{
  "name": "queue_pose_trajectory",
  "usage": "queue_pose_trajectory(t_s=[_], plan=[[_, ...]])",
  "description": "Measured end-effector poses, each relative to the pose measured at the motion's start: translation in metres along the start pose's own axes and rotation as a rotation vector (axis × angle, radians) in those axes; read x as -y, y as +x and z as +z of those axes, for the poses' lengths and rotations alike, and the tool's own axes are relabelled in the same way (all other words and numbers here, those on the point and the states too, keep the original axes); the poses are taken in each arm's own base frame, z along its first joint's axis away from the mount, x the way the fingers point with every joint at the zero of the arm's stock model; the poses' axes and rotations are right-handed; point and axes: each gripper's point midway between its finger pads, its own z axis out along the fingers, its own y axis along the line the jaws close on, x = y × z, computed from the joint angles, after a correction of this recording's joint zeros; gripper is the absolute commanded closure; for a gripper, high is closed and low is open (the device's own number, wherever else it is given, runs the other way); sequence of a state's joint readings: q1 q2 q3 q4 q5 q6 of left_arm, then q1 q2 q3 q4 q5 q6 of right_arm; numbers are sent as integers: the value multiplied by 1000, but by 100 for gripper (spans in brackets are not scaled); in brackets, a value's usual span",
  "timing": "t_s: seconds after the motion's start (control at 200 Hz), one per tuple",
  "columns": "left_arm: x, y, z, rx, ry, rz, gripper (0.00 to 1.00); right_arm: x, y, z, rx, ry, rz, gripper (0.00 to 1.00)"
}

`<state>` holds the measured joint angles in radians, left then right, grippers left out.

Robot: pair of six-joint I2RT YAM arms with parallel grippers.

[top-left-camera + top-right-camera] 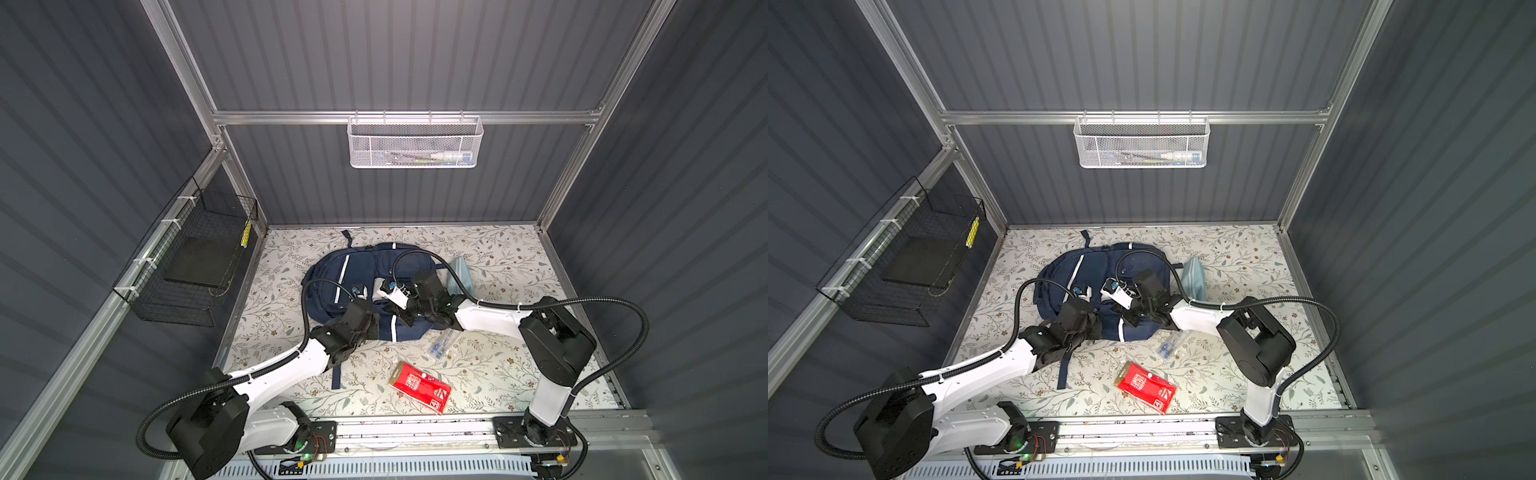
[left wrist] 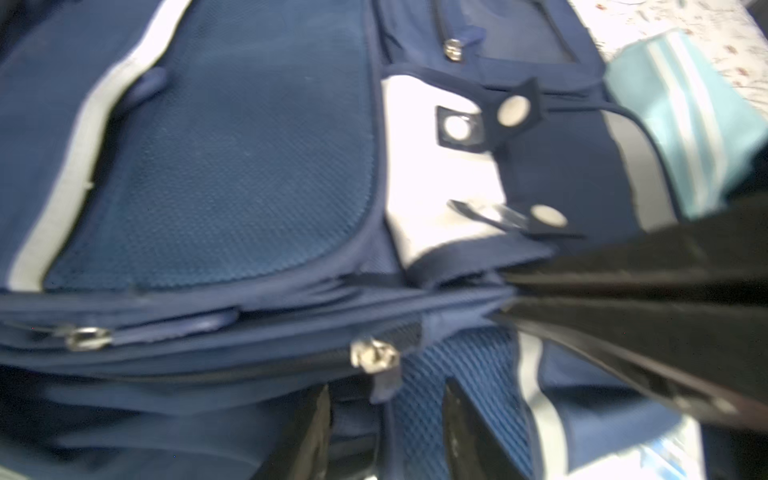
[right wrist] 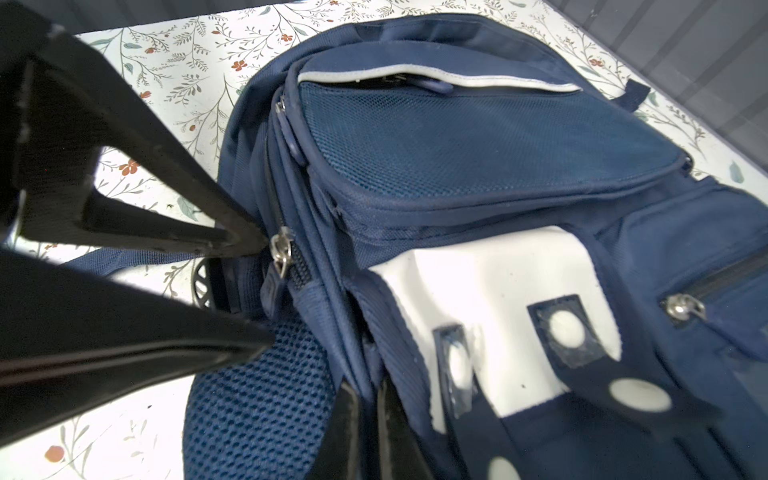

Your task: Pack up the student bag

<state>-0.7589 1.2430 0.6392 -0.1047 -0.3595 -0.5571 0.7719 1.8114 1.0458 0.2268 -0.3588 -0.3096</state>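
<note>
Atop floral tabletop [image 1: 498, 257], student bag [image 1: 328, 274]

A large navy-blue fabric backpack [image 1: 353, 270] is filling the middle of the floral surface [image 1: 519, 257], a flat red packet [image 1: 419, 387] and clear pen pack [image 1: 442, 341] are cluttering the front, and the far-right strip is lying open.

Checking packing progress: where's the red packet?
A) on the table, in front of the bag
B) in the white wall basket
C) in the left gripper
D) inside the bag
A: the red packet lies flat on the table, apart from the bag, towards the arm bases.
</note>
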Motion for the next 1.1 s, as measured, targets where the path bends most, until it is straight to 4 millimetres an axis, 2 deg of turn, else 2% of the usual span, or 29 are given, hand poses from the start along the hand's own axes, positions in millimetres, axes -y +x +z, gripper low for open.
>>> queue_pose_trajectory(t_s=[0.02,0.075,0.12,0.25,0.455,0.75,0.846,0.901,0.951,1.036,1.101], plan=[[-1,0,1,-1,-5,-9,70,0,0,0,-1,0,1,100],[-1,1,2,-1,-15,-12,89,-1,1,2,-2,-2,6,100],[-1,0,3,-1,-19,-27,94,-2,2,3,-4,-4,13,100],[2,-3,0,0,-18,-44,95,-2,2,4,-5,0,19,100],[-5,-5,-12,5,-39,-54,100,-2,2,4,-5,3,25,100],[-41,-8,-14,-18,-118,-103,100,-2,2,5,-6,5,29,100],[-35,-13,-15,-5,-67,-104,81,-2,2,5,-5,1,33,100],[-21,-14,-16,8,-20,-78,78,-3,2,4,-4,-1,38,100],[-2,-13,-19,21,29,-38,68,-3,2,4,-4,-1,44,100],[19,-9,-22,30,77,-2,66,-3,2,4,-3,-1,55,100],[19,-7,-17,30,59,2,65,-3,1,5,0,-5,64,100]])
